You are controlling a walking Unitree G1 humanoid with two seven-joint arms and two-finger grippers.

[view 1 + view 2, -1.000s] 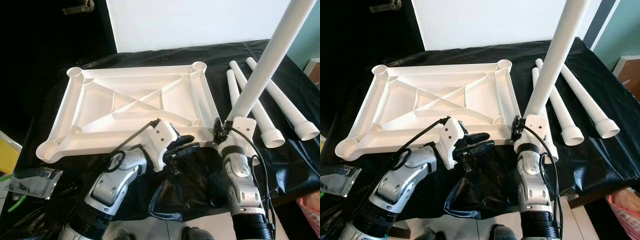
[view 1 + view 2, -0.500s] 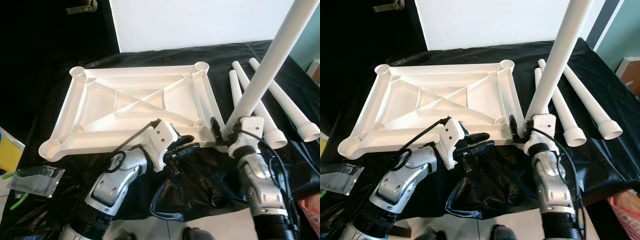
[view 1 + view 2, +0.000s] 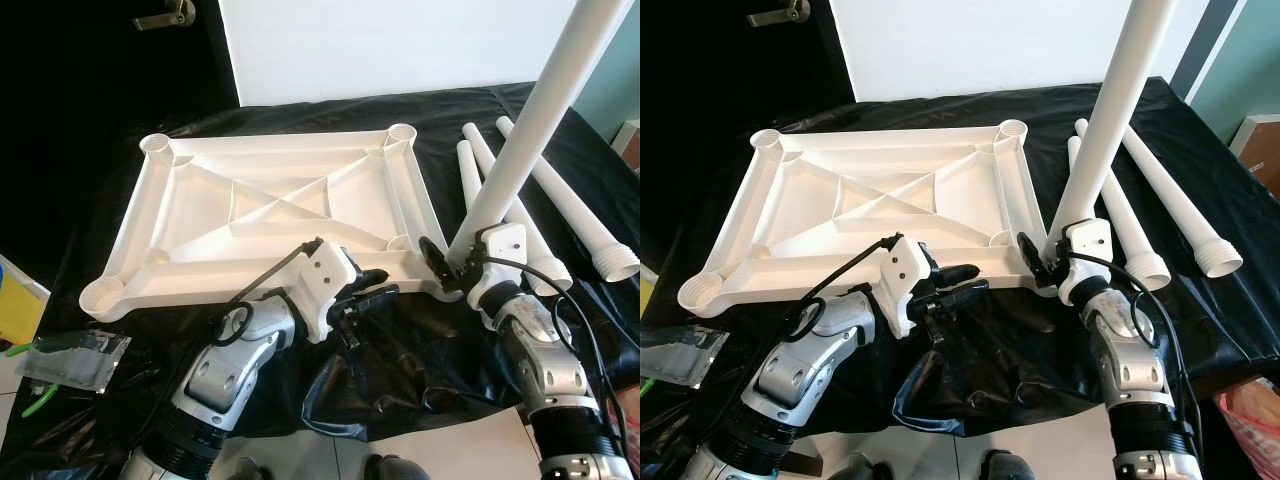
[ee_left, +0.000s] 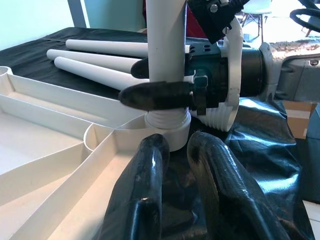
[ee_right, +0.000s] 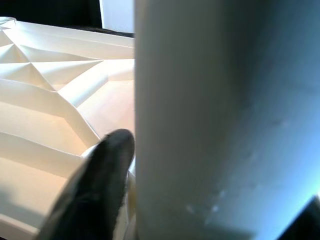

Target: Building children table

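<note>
- Tabletop (image 3: 270, 215), white and lying upside down on a black sheet (image 3: 400, 350), has its near edge just ahead of both pincers.
- Left gripper (image 3: 375, 290) hovers by that near edge, its fingers (image 4: 145, 200) close together with only a narrow gap, gripping nothing.
- Right gripper's fingers stand open around an upright white leg (image 3: 520, 150) low down, at the near right corner socket (image 4: 167, 135).
- Three spare legs (image 3: 560, 200) lie beyond and right of the right gripper.
</note>
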